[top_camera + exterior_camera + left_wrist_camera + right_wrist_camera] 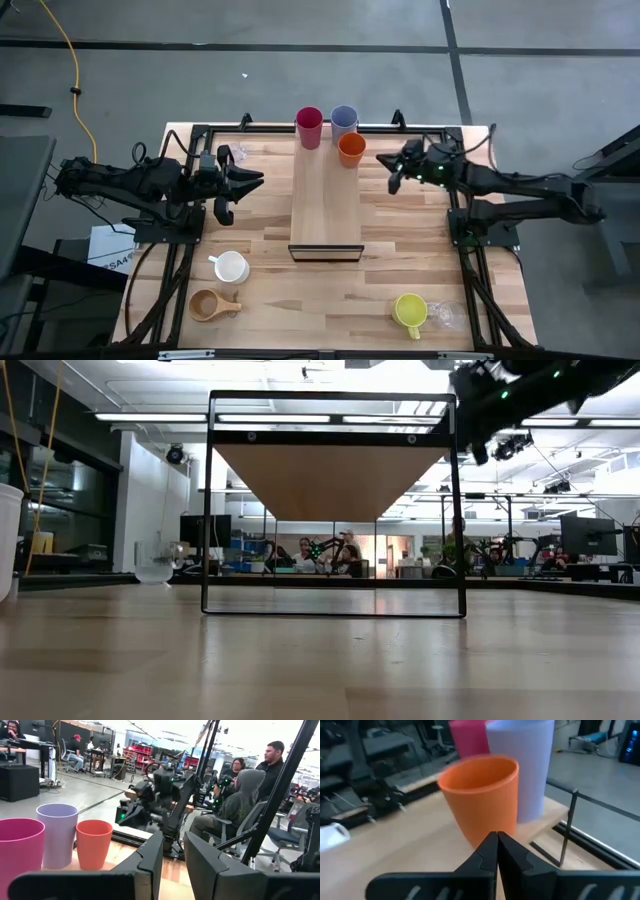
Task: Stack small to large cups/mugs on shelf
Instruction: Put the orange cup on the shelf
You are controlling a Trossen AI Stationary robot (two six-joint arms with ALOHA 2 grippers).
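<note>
The red (309,127), lavender-blue (344,121) and orange (351,149) tumblers stand upright at the far end of the light-wood shelf (325,215). They also show in the left wrist view (94,843) and the right wrist view (481,795). My right gripper (385,163) is shut and hovers just right of the orange tumbler without touching it. My left gripper (248,180) is open and empty, left of the shelf. A white mug (232,267) and a brown wooden cup (208,305) stand near left. A yellow mug (410,310) and a clear glass (445,317) stand near right.
The shelf stands on a black frame (335,605) above the tabletop. A black frame runs around the table's edges (180,250). Bare wood lies between the shelf and each arm. People sit in the room beyond the table (240,800).
</note>
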